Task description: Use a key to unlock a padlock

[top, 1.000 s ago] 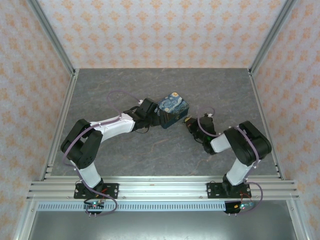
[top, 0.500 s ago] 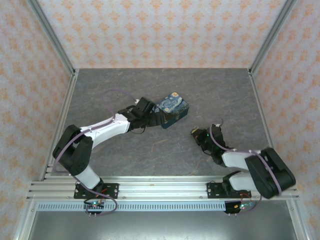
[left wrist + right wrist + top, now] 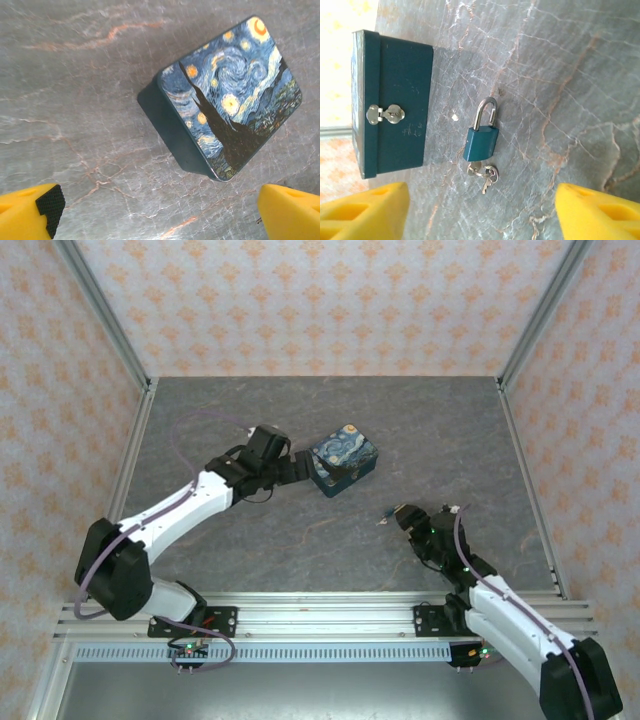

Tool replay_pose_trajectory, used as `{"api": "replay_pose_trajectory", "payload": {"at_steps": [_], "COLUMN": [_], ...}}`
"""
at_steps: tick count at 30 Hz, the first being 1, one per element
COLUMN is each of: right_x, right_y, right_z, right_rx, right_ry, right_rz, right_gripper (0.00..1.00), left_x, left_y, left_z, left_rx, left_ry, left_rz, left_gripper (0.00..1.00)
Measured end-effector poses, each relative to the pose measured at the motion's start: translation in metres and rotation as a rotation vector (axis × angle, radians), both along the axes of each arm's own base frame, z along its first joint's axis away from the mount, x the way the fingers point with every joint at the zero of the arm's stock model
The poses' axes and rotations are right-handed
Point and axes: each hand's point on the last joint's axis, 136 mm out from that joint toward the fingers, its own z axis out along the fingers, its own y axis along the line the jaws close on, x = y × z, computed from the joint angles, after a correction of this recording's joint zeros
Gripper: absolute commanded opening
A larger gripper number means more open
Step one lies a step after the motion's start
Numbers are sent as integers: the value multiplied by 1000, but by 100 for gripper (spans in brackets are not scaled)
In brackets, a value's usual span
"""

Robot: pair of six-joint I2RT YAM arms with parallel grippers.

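The padlock (image 3: 481, 136) is a small teal block with a silver shackle. It lies flat on the grey table, also a tiny speck in the top view (image 3: 384, 520). A silver key (image 3: 476, 169) sits at its bottom end, joined by a ring to a second small key (image 3: 486, 184). My right gripper (image 3: 481, 212) is open just short of it, yellow fingers (image 3: 367, 210) wide apart and touching nothing; from above it (image 3: 402, 516) stands right of the padlock. My left gripper (image 3: 165, 215) is open and empty.
A dark-blue starry-night box (image 3: 343, 458) sits mid-table, its silver latch (image 3: 385, 114) facing the padlock. The left gripper (image 3: 300, 472) is just left of the box (image 3: 227, 100), not touching. Frame rails (image 3: 320, 612) run along the near edge.
My right gripper opened, left the padlock and keys on the table, and drew back towards the near edge. The left arm pulled left, away from the box.
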Motion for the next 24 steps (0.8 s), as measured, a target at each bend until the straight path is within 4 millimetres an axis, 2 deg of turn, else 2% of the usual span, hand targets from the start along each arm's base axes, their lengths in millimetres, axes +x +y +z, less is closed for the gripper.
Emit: {"api": "replay_pose_trajectory", "payload": {"at_steps": [5, 11, 14, 21, 24], "right_x": [-4, 7, 13, 47, 68], "right_y": [-2, 5, 11, 35, 49], "right_z": [0, -5, -14, -4, -2], "right_rx": [-18, -43, -59, -61, -50], "right_ry": [30, 92, 143, 144, 150], "right_rz": [-2, 18, 40, 108, 139], "right_gripper": [86, 85, 85, 84, 79], "left_x": [-1, -1, -4, -8, -9], "left_y": [30, 58, 60, 62, 62], "left_z": [21, 30, 24, 14, 12], "left_rx": [16, 18, 27, 38, 39], "left_ry": [-43, -57, -45, -21, -16], "left_rz": [52, 114, 113, 111, 111], "left_gripper": [100, 100, 100, 100, 100]}}
